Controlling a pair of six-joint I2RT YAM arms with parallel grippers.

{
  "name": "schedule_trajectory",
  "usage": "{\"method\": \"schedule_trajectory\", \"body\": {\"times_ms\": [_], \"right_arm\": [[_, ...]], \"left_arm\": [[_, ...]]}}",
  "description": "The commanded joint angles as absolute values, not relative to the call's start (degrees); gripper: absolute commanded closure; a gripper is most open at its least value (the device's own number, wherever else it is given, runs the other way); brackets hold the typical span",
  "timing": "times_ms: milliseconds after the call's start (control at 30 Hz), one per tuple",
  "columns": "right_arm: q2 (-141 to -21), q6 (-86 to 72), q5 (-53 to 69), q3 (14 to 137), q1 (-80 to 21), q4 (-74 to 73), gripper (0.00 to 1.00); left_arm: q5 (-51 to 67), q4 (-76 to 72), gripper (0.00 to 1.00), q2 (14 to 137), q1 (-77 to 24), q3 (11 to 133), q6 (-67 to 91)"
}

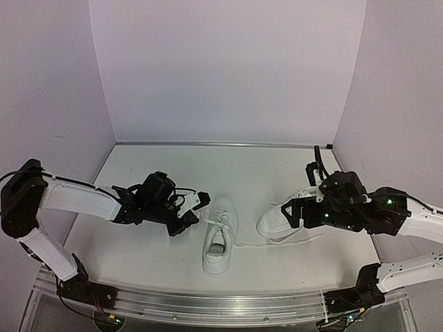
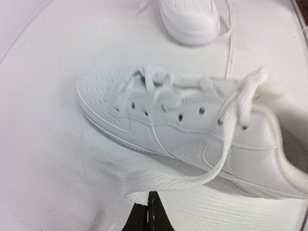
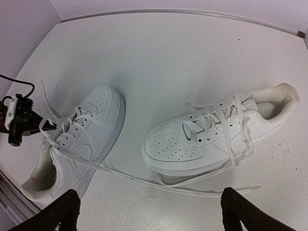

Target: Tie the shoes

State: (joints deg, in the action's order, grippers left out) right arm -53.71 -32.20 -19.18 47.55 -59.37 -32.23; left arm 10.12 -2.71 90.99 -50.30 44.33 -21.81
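Observation:
Two white low-top sneakers stand upright on the table. The left shoe (image 1: 220, 238) points away from me, and its side fills the left wrist view (image 2: 192, 139). My left gripper (image 1: 199, 203) sits just left of its laces, shut on the end of a flat white lace (image 2: 159, 182), which runs slack up to the eyelets. The right shoe (image 1: 280, 220) points left. My right gripper (image 1: 299, 213) hangs above it, open wide and empty, with dark fingers (image 3: 62, 211) at the frame's bottom corners. Both shoes (image 3: 79, 139) (image 3: 216, 130) show loose, untied laces.
A long loose lace (image 3: 159, 185) lies across the table from the left shoe towards the right shoe's toe. Lilac walls close in the white table (image 1: 159, 166) at the back and sides. A metal rail (image 1: 208, 304) runs along the near edge.

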Motion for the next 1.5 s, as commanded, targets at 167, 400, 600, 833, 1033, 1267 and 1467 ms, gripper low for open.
{"method": "schedule_trajectory", "body": {"times_ms": [167,400,600,833,1033,1267,1467], "right_arm": [[-59.0,-36.0,-19.3,47.3,-59.2,-34.3,0.07],[-60.6,-44.6,-15.3,42.7,-56.0,-34.4,0.21],[-64.0,-55.9,-16.9,38.3,-55.9,-35.4,0.3],[-66.5,-64.4,-21.6,37.5,-55.9,-36.4,0.3],[-65.5,-69.5,-23.4,34.4,-53.6,-36.6,0.34],[-69.4,-74.5,-25.0,34.5,-52.2,-37.4,0.39],[-78.9,-78.2,-24.8,38.9,-50.8,-38.0,0.44]], "left_arm": [[15.5,-0.5,1.0,76.0,-50.2,43.6,-12.4],[19.4,-1.6,1.0,75.1,-50.3,43.5,-9.6],[20.0,-3.5,1.0,75.0,-50.3,42.8,-8.9],[20.4,-2.1,1.0,76.3,-50.5,44.1,-9.7],[20.7,-2.0,1.0,76.9,-50.8,44.4,-9.8],[20.8,-2.8,1.0,76.2,-50.9,44.2,-9.9],[20.9,-2.6,1.0,76.7,-51.0,45.0,-10.1]]}}
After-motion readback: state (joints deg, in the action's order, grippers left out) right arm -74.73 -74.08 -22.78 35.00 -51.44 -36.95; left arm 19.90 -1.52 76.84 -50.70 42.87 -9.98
